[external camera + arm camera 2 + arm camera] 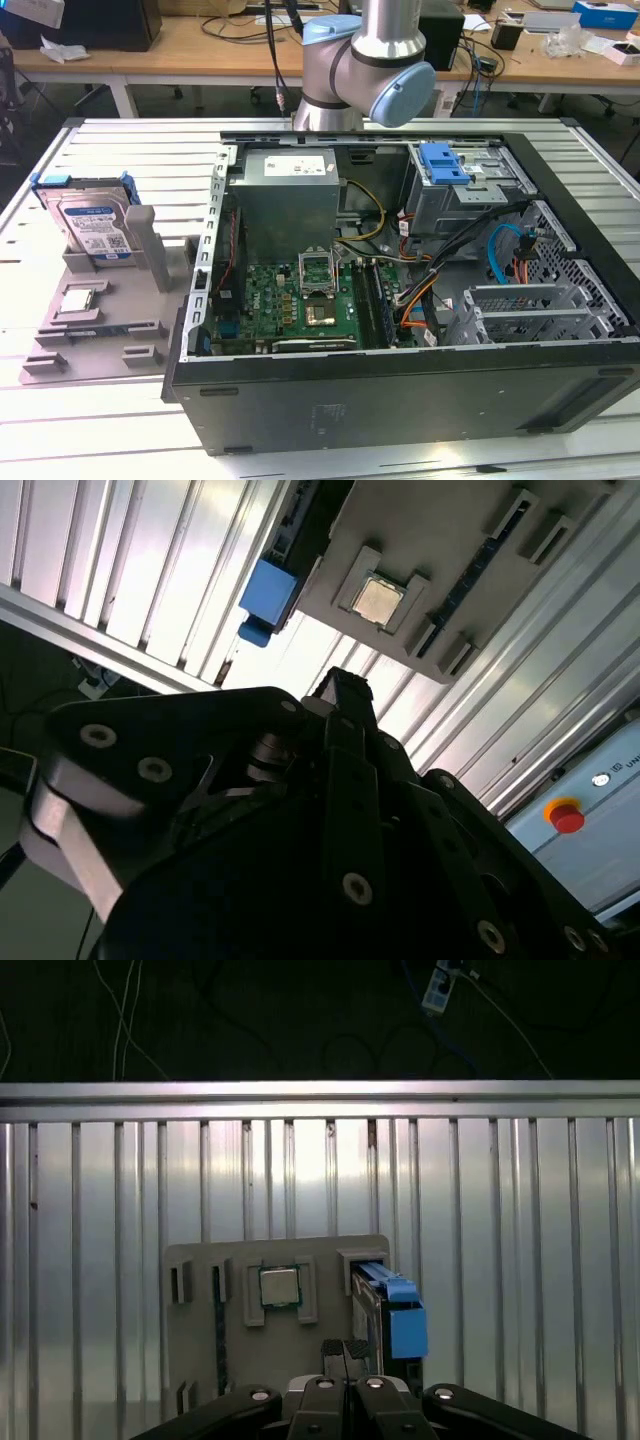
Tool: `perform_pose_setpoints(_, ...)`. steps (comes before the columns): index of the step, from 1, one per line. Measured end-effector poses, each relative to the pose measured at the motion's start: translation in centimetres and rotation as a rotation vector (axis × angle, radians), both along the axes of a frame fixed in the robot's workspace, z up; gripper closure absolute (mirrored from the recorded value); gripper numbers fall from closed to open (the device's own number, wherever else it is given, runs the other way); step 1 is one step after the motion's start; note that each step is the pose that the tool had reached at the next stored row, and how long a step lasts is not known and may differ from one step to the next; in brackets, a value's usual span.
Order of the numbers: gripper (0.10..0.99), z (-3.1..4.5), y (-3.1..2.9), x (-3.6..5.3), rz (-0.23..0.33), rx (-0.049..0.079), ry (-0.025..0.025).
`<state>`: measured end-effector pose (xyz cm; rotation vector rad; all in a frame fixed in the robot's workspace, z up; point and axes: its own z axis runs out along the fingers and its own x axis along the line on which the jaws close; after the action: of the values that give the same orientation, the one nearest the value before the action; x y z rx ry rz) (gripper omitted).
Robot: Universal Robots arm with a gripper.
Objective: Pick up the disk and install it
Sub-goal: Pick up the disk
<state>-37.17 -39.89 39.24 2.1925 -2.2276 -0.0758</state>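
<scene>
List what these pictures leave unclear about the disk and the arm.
Disk bottom edge, exterior view: sunk in the gray holder.
Disk label, first wrist view: seen edge-on, and the gripper covers one end.
Arm upper part, exterior view: cut off by the top edge.

On the disk (90,220) I see shiny metal and a blue plastic frame; the fixture (120,300) looks matt grey plastic.
</scene>
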Motion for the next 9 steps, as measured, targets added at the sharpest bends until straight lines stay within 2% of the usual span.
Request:
perform_pose_setpoints(7, 0.973, 0.0, 0.0, 0.0, 0.0, 0.0, 0.0)
perform_pose_setpoints(8, 0.792, 0.0, 0.0, 0.0, 0.0, 0.0, -0.0001)
perform_pose_setpoints(9, 0.792, 0.0, 0.0, 0.0, 0.0, 0.0, -0.0001)
